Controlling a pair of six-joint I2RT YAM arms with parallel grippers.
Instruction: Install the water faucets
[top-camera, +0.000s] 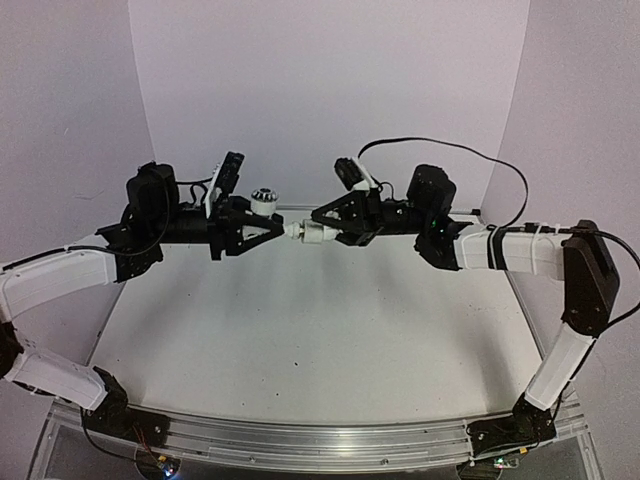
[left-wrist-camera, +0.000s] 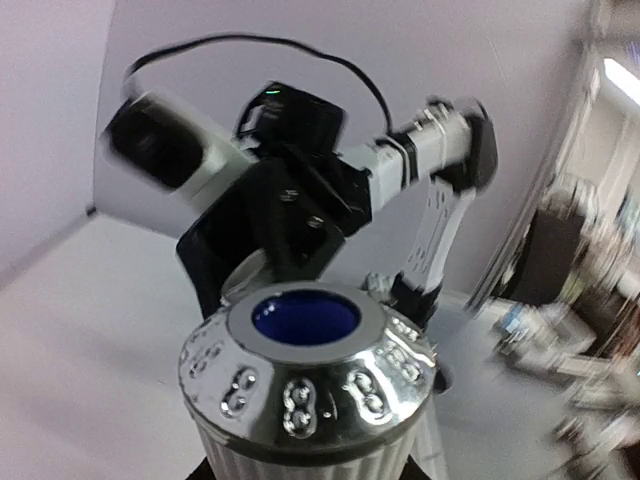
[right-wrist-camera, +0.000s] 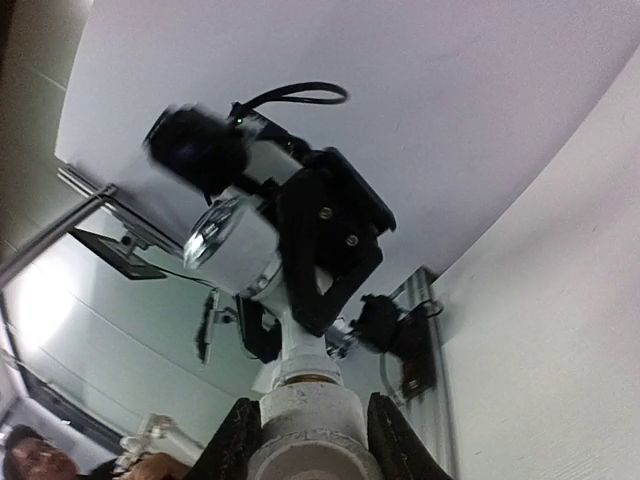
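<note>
**A:** What do the two arms hold, and where?

**B:** Both arms are raised above the tabletop (top-camera: 300, 340), with their tools nearly tip to tip. The left tool (top-camera: 276, 229) is clamped shut on the chrome-headed faucet part (top-camera: 264, 197). Its silvery head stands just above and behind that tool's tips. The right tool (right-wrist-camera: 305, 445) presses against both sides of the white faucet barrel (right-wrist-camera: 305, 410) and looks clamped on it.

**A:** Where do the two parts meet?

**B:** They meet directly between the tool tips. In the right wrist view, a brass-coloured ring (right-wrist-camera: 300, 375) sits just ahead of the right tool, where the barrel meets the other part's stem. I cannot tell whether any thread has caught.

**A:** What makes this joining step go well?

**B:** This is my judgement, not something seen. The barrel and stem should share one straight line before any turning, because a tilted start would likely cross the threads. One tool should act as a fixed anchor while the other rotates about its own long axis, pressing gently toward the opposite tool. Both grips need to be firm, since smooth plastic could spin inside the tool. If the ring binds early, backing off and re-aligning is better than forcing it.
</note>
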